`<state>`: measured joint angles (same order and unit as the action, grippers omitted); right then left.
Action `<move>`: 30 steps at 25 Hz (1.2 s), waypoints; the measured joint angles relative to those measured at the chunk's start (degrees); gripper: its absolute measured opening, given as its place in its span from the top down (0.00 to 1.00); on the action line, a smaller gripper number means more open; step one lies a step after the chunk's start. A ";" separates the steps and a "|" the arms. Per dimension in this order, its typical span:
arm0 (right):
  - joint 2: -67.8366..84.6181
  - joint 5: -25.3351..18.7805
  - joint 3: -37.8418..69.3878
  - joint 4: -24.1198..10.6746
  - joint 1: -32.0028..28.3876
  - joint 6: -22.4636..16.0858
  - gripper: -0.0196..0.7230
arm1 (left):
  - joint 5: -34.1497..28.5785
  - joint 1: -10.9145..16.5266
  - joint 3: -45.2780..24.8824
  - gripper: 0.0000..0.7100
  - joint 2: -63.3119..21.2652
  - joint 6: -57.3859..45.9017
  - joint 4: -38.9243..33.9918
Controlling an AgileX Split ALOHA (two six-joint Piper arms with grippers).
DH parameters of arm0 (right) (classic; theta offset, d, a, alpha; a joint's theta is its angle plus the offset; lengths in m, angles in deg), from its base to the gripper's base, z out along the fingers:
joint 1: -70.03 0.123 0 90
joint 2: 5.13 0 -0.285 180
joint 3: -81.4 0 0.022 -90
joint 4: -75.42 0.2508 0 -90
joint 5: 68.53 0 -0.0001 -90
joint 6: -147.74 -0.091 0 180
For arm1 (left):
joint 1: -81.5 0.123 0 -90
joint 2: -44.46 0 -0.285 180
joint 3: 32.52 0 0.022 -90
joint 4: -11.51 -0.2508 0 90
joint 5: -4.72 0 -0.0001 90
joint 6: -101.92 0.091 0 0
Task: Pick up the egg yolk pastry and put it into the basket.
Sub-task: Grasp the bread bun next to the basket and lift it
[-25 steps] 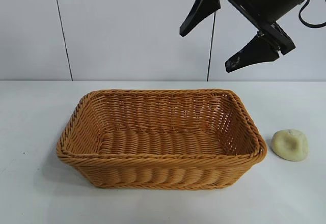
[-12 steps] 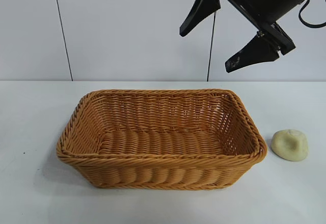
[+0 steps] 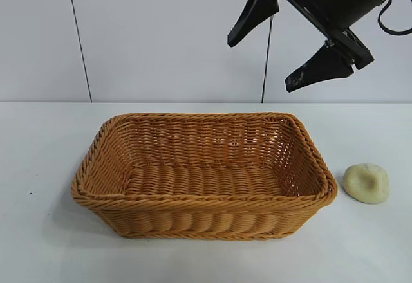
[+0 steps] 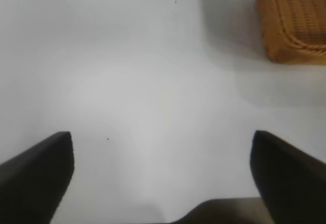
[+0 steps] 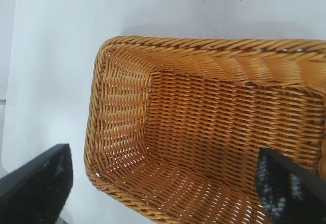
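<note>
Your white table (image 3: 45, 167) sits before a pale panelled wall (image 3: 161, 32). The basket (image 3: 205, 200) stands at its middle. Your right gripper (image 3: 267, 61) hangs high above the basket's right end, jaws spread wide. The left gripper (image 4: 162, 175) hovers spread over bare table. The egg yolk pastry (image 3: 366, 183) lies just right of the basket, well below the right gripper.

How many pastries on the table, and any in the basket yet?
1. The egg yolk pastry lies on the table just right of the basket, apart from its rim. The basket interior shows none.
</note>
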<state>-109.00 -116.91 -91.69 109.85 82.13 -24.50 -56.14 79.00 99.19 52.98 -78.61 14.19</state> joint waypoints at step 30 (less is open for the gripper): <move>-9.31 -14.06 -10.03 -28.51 -12.49 -11.94 0.07 | 0.05 0.00 0.00 0.03 -1.01 0.00 0.04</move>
<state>-118.31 -130.97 -101.71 81.35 69.64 -36.44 -56.09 79.00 99.19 51.97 -78.61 14.23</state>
